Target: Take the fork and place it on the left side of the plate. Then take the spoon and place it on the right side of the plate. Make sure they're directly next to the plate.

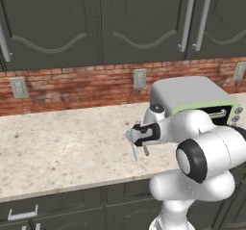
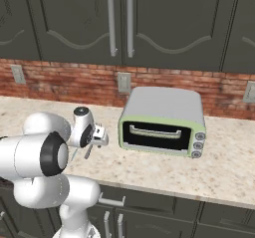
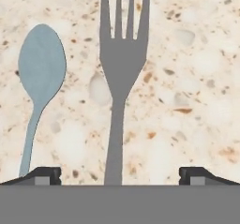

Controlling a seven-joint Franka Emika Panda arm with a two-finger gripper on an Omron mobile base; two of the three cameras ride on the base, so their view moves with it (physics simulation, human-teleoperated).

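Gripper (image 3: pixel 120 174) released, jaws spread wide at the bottom of the hand view, grasping nothing. Between the two fingertips (image 3: pixel 44 174) the fork (image 3: pixel 120 78) lies flat on the speckled counter (image 3: pixel 187 101), handle at lower centre, tines reaching the top edge. Spoon (image 3: pixel 40 73) lies just beside it at frame left, parallel, not touching, bowl upward. Left base view: spoon at frame centre beneath the hand. Farther back, a toaster oven (image 2: pixel 162 122) at centre right, then brick wall (image 1: pixel 72 84) and dark cabinets (image 1: pixel 57 22).
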